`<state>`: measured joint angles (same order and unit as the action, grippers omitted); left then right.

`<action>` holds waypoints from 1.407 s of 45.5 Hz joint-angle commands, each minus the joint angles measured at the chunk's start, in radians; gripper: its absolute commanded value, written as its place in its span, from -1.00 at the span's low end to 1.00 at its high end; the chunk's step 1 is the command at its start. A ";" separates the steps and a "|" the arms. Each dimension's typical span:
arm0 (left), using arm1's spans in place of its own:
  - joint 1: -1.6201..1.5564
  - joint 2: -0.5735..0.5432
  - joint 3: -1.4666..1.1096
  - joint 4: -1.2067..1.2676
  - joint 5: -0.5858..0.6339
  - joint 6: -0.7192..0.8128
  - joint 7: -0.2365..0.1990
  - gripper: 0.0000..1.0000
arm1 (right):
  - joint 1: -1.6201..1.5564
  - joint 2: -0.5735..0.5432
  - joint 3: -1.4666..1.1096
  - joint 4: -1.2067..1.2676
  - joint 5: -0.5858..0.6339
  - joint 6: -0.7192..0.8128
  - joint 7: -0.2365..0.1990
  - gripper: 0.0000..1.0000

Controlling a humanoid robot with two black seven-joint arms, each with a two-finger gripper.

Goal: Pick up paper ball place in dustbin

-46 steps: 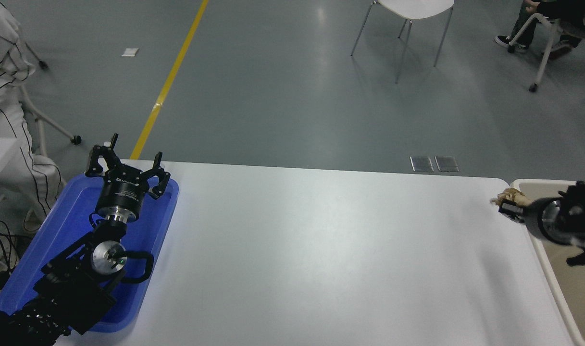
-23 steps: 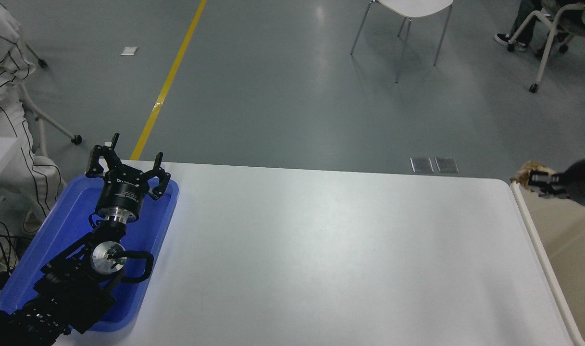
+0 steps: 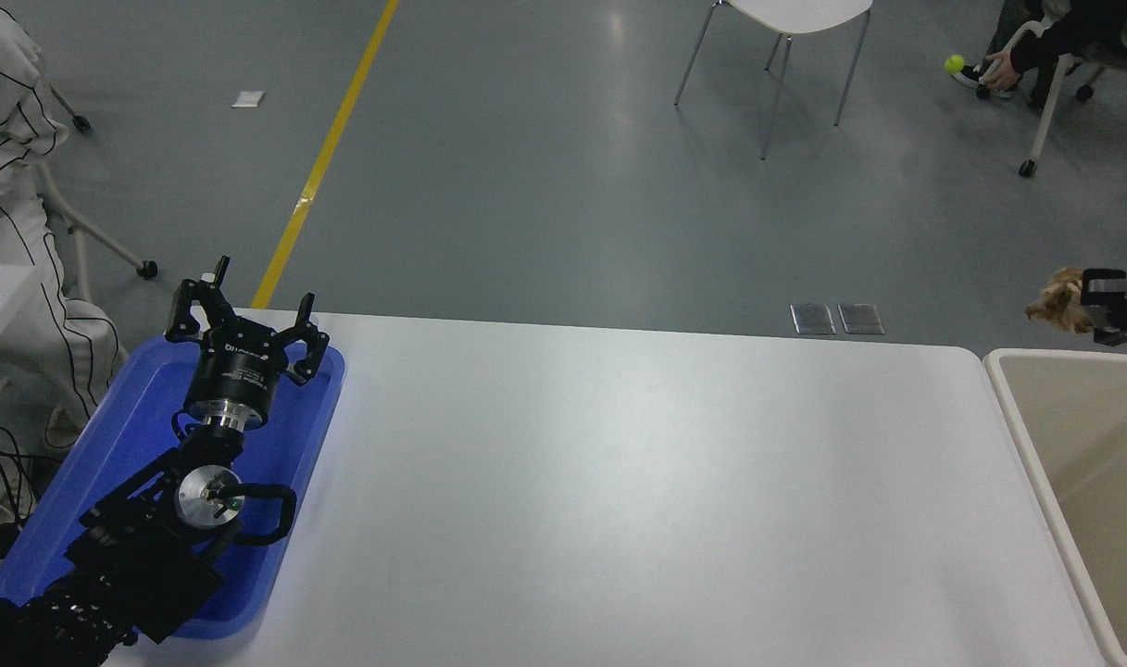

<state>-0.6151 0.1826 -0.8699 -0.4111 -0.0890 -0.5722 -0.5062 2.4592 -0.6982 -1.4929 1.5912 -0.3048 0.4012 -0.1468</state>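
left claw point(image 3: 244, 320) spread, right claw point(image 3: 1086, 301) clamped

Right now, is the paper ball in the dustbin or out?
Out: the paper ball is held in the right gripper, above the dustbin's far rim.

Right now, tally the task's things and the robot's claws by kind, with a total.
Paper ball: 1
Dustbin: 1
Claws: 2, left claw and right claw
Total: 4
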 commanded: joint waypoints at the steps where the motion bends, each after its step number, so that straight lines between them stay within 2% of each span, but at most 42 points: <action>1: 0.000 0.000 0.000 0.000 0.000 0.000 0.000 1.00 | 0.043 -0.007 -0.044 0.000 0.000 0.033 -0.001 -1.00; 13: 0.000 0.000 0.000 0.000 0.000 0.000 0.000 1.00 | 0.032 -0.102 -0.158 -0.037 -0.019 0.016 -0.001 -1.00; 19: 0.000 0.000 0.000 0.000 0.000 0.000 0.000 1.00 | -0.015 -0.202 -0.161 -0.100 -0.022 0.008 -0.001 -1.00; 27: 0.000 0.001 0.000 0.000 0.000 0.000 0.000 1.00 | -0.242 -0.254 -0.089 -0.213 -0.019 -0.119 -0.001 -1.00; 35: 0.000 0.000 -0.001 0.000 0.000 0.000 0.000 1.00 | -0.534 -0.296 0.110 -0.335 -0.007 -0.228 -0.001 -1.00; 52: 0.000 0.000 0.000 0.002 0.000 0.000 0.000 1.00 | -1.074 -0.288 0.520 -0.634 -0.002 -0.317 -0.001 -1.00; 64: 0.002 0.000 0.000 0.002 0.000 0.000 0.000 1.00 | -1.335 -0.181 0.720 -0.844 0.035 -0.406 -0.001 -1.00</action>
<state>-0.6142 0.1825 -0.8699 -0.4100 -0.0889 -0.5722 -0.5062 1.3906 -0.9526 -0.9751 0.9388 -0.3059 0.0703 -0.1472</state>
